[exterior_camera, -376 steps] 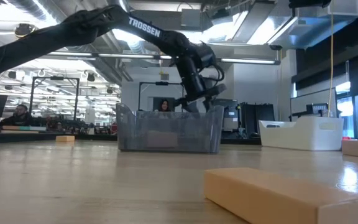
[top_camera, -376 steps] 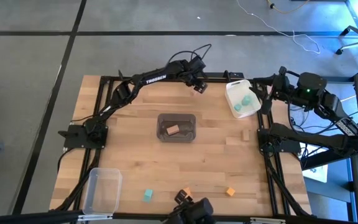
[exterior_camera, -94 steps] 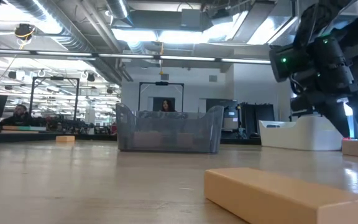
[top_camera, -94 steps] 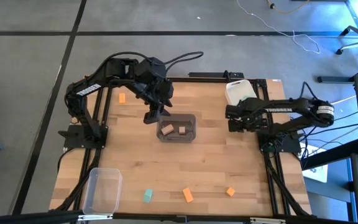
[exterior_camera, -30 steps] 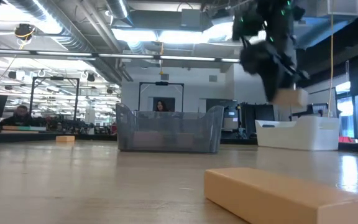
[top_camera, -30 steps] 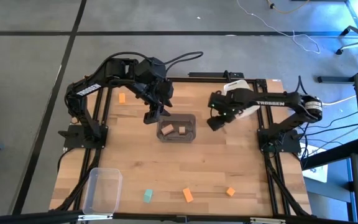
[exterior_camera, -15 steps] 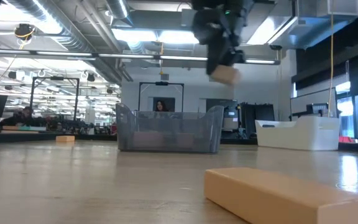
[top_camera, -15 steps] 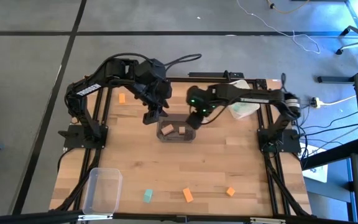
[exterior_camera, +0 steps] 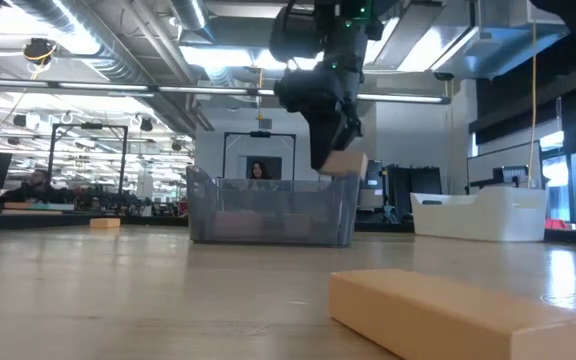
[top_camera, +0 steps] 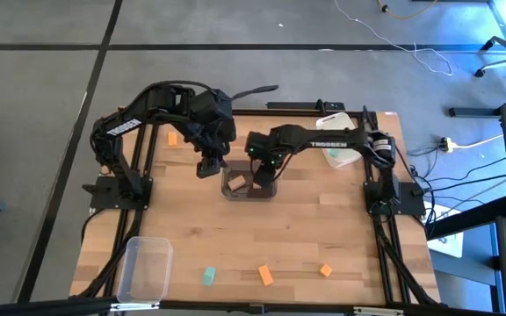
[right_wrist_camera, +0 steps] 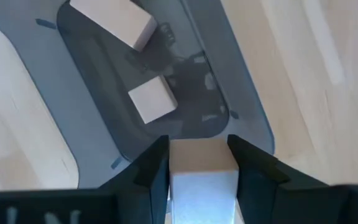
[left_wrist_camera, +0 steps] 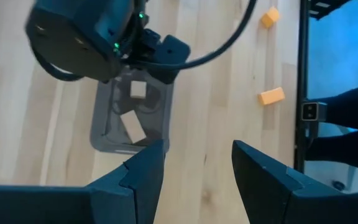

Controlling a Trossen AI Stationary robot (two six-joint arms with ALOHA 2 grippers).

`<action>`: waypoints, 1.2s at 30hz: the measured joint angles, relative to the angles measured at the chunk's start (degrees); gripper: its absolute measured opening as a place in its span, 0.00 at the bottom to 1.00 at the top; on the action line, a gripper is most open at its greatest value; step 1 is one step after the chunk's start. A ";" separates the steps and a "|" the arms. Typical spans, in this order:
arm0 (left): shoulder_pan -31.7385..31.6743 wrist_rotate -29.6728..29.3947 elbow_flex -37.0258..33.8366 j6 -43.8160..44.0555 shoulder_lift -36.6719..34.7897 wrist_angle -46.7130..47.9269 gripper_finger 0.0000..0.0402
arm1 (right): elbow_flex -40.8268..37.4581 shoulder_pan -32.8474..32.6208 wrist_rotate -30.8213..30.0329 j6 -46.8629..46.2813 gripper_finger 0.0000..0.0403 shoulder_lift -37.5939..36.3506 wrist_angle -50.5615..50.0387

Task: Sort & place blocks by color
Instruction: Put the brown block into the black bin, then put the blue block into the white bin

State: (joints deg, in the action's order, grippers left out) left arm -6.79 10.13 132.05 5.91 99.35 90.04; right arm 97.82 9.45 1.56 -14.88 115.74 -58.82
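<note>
Right end effector (right_wrist_camera: 202, 167) hangs above the dark grey bin (top_camera: 235, 190) near the middle of the surface (top_camera: 306, 237), its two fingers clamped on a tan block (right_wrist_camera: 202, 171); the low view shows that block (exterior_camera: 345, 163) held in the air above the bin's rim. Two more tan blocks (right_wrist_camera: 112, 20) (right_wrist_camera: 153, 99) lie inside the bin, apart from each other. The left end effector (top_camera: 207, 167) hovers just beside the bin on its left, with its fingers apart and nothing between them. One orange block (top_camera: 172, 139) lies near the far-left corner of the surface. Along the near edge sit a teal block (top_camera: 209, 276), an orange block (top_camera: 266, 276) and another orange block (top_camera: 325, 270), spaced apart. A clear bin (top_camera: 144, 267) stands at the near-left corner, and a white bin (top_camera: 341, 154) near the far-right corner is partly hidden by the right arm.
</note>
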 joint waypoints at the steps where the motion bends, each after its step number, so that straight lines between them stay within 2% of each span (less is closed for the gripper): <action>1: 0.00 -0.31 0.00 0.02 0.00 -0.01 0.45 | 0.02 0.00 0.00 0.22 0.34 0.24 0.17; 8: -0.02 -0.50 0.00 0.00 0.00 0.00 0.44 | 0.02 0.00 0.00 0.42 0.34 0.70 1.23; 14: -0.02 -0.48 -0.02 0.00 0.00 0.00 0.44 | -0.07 0.00 0.02 0.42 0.45 0.92 2.22; 25: -0.02 -0.41 -0.04 -0.02 -0.02 0.00 0.45 | -0.02 0.00 0.64 0.26 0.38 0.92 4.22; 29: -0.02 -0.41 -0.07 1.30 -0.04 -0.02 0.44 | 4.04 0.13 4.14 2.09 0.38 0.86 0.34; 32: -0.02 -0.83 -0.07 3.74 -0.13 -0.02 0.44 | 8.58 -0.24 3.97 4.17 0.38 0.83 -4.14; 36: -0.04 -5.63 -0.07 8.21 -2.55 -0.02 0.44 | 15.43 -1.60 2.47 7.82 0.38 0.74 -9.13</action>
State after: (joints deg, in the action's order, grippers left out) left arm -6.83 4.50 131.98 14.13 96.80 90.02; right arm 113.25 7.85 4.03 -7.06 116.49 -67.95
